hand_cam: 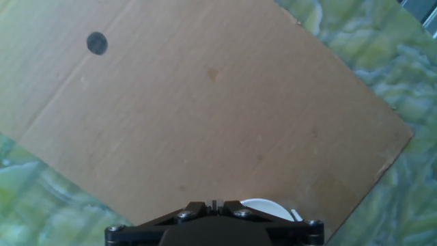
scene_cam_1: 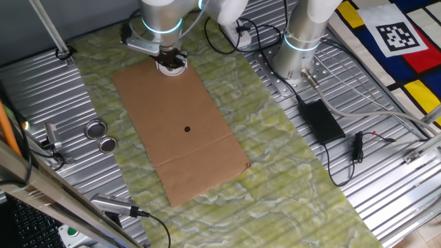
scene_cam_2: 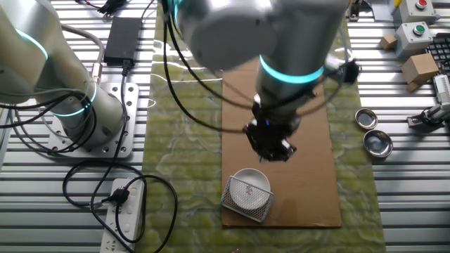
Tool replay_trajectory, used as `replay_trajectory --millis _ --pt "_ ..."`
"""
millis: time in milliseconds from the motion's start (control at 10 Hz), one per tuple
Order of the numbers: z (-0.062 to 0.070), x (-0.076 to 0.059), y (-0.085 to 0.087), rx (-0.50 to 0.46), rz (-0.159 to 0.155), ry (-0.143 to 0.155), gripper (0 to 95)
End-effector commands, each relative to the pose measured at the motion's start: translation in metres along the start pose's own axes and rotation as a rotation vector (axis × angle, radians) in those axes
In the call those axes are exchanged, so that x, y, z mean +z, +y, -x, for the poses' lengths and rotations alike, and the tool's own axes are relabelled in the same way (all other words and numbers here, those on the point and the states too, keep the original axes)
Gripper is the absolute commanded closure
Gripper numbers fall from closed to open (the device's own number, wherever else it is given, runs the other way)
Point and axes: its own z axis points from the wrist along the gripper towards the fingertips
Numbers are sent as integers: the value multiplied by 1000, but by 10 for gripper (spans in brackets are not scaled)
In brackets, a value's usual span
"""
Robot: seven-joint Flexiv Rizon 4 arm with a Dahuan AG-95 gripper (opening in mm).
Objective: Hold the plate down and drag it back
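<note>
My gripper (scene_cam_2: 271, 149), jaws closed, hangs just above the plate (scene_cam_2: 251, 191); descending off-centre could tip the plate rather than pin it

Small round white plate (scene_cam_2: 251, 187) near front edge of flat brown cardboard sheet (scene_cam_2: 309, 176), a pale mesh-patterned piece (scene_cam_2: 246, 200) lying over its lower half. Black two-finger gripper (scene_cam_2: 271, 144) hanging just above and behind, apart from plate; fingers closed. Two round silvery tins (scene_cam_2: 372, 131) right, on ribbed metal table (scene_cam_2: 415, 204).
</note>
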Motion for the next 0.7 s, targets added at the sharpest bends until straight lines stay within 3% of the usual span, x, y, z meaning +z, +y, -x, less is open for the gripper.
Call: replay_trajectory --millis 100,700 --pt "-6 9 -8 -26 -3 -4 950" --pt "-14 36 -9 -53 -1 -7 950"
